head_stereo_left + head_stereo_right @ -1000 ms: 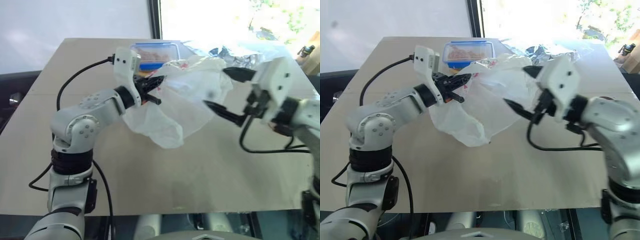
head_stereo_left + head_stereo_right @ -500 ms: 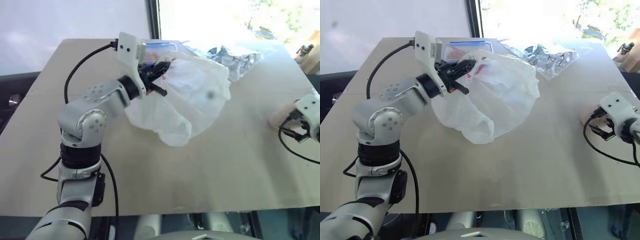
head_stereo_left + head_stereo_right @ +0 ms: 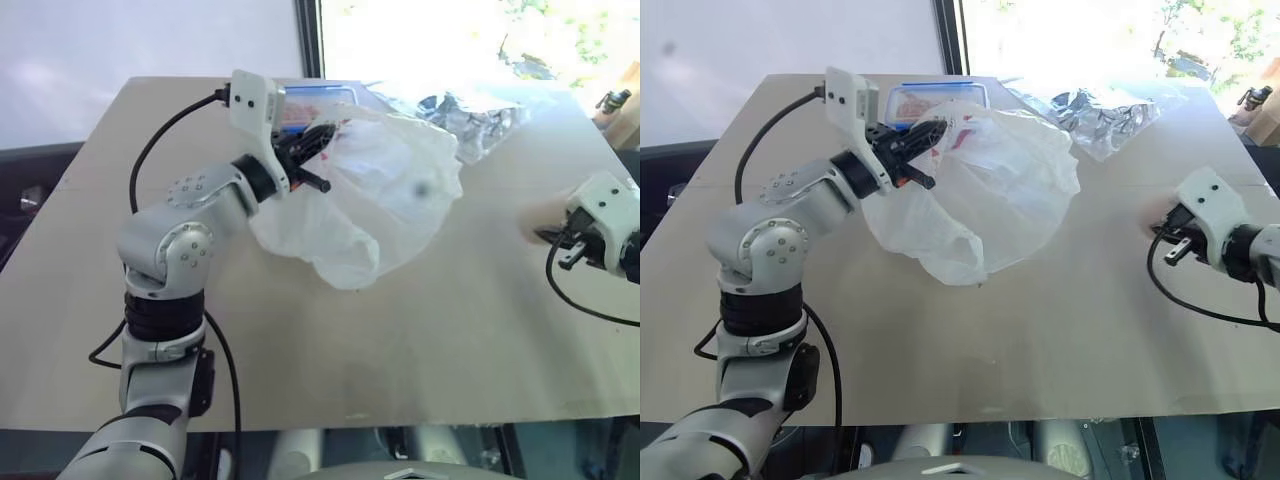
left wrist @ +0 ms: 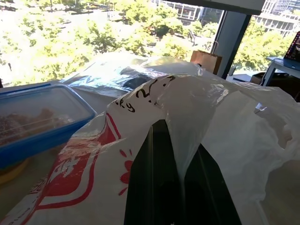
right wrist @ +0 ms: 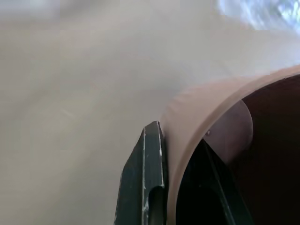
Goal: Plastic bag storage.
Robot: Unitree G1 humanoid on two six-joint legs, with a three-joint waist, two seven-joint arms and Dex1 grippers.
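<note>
The plastic bag, thin, white and printed with red motifs, hangs puffed above the middle of the table. My left gripper is shut on the bag's upper left edge; in the left wrist view its fingers pinch a fold of the bag. My right gripper is low at the table's right side, well apart from the bag. In the right wrist view it is shut on the rim of a tan round container, one finger outside the wall and one inside.
A blue-rimmed food box stands behind the bag at the table's far edge. Clear silvery plastic wrap lies at the far right. The pale tabletop stretches toward the near edge. Black cables trail from both wrists.
My right gripper has let go of the bag, swung right and down to the table's right side, and shut on the container's rim. The bag hangs fuller from the left gripper.
</note>
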